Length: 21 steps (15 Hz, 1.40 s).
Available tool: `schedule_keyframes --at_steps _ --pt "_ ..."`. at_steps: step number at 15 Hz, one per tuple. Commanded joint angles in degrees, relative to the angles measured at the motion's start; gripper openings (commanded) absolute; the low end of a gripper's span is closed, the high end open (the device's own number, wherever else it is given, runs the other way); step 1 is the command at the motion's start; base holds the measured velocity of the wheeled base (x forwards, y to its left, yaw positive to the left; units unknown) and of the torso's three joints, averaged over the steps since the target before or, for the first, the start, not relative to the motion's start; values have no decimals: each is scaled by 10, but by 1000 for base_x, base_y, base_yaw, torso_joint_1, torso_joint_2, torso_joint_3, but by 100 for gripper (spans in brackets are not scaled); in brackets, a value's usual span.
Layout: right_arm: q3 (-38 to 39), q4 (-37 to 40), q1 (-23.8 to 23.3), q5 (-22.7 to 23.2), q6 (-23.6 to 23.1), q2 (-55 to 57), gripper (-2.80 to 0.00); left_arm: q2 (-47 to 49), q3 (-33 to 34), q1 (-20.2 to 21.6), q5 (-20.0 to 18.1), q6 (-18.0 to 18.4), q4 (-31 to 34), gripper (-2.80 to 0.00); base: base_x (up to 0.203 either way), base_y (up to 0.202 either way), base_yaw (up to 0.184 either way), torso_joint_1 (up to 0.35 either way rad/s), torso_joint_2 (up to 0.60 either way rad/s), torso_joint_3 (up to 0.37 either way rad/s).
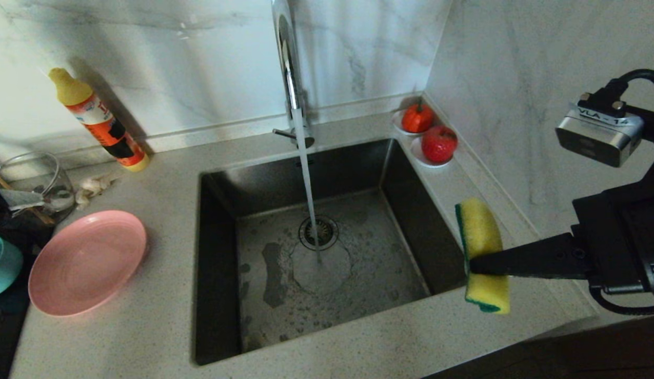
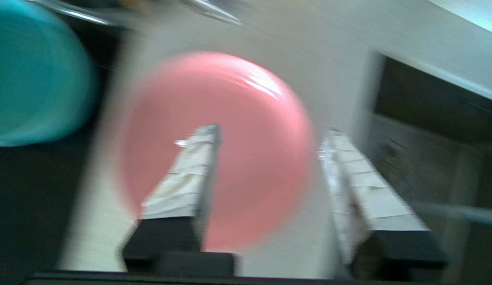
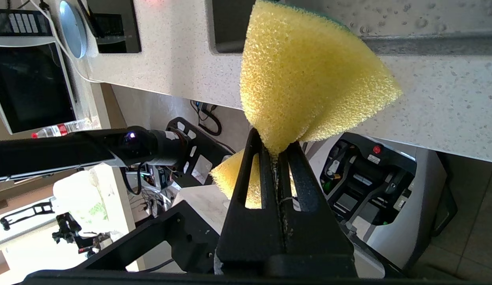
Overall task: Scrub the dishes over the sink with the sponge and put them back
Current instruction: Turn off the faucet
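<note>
The pink plate (image 1: 87,261) lies flat on the counter left of the sink (image 1: 411,210). The teal bowl (image 1: 3,263) sits at the far left edge beside it. In the left wrist view, which is blurred, my left gripper (image 2: 269,132) hovers over the plate (image 2: 218,118), open and holding nothing, with the bowl (image 2: 36,71) off to one side. My right gripper (image 1: 472,266) is shut on the yellow sponge (image 1: 482,252), pinching its middle above the counter just right of the sink. The sponge (image 3: 305,75) bulges out past the shut fingers.
Water runs from the chrome tap (image 1: 290,68) onto the drain strainer (image 1: 318,232). A detergent bottle (image 1: 98,123) and a glass jug (image 1: 40,181) stand at the back left. Two white saucers with red fruit (image 1: 439,143) sit in the back right corner.
</note>
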Motion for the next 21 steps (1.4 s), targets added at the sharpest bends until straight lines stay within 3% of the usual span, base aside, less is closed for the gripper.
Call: schedule_keyframes --at_steps 1,6,8,14,17,21 --pt "1 1 -1 0 2 -1 -280 -7 -46 -76 -2 -22 33 -280 0 0 0 0 0 0" --pt "5 0 -24 1 0 4 -280 24 -85 -260 -1 -86 90 -280 0 0 0 0 0 0" --pt "7 -16 -25 0 -1 3 -280 58 -88 -305 -2 -124 92 -280 0 0 0 0 0 0" --pt "12 -24 -30 -1 -1 6 -280 151 -123 -379 -11 -202 90 -280 0 0 0 0 0 0" --pt "31 -41 -36 0 -2 8 -280 184 -154 -383 -64 -241 90 -280 0 0 0 0 0 0" --pt "44 -59 -45 1 -1 11 -280 208 -185 -418 -71 -253 90 -280 0 0 0 0 0 0"
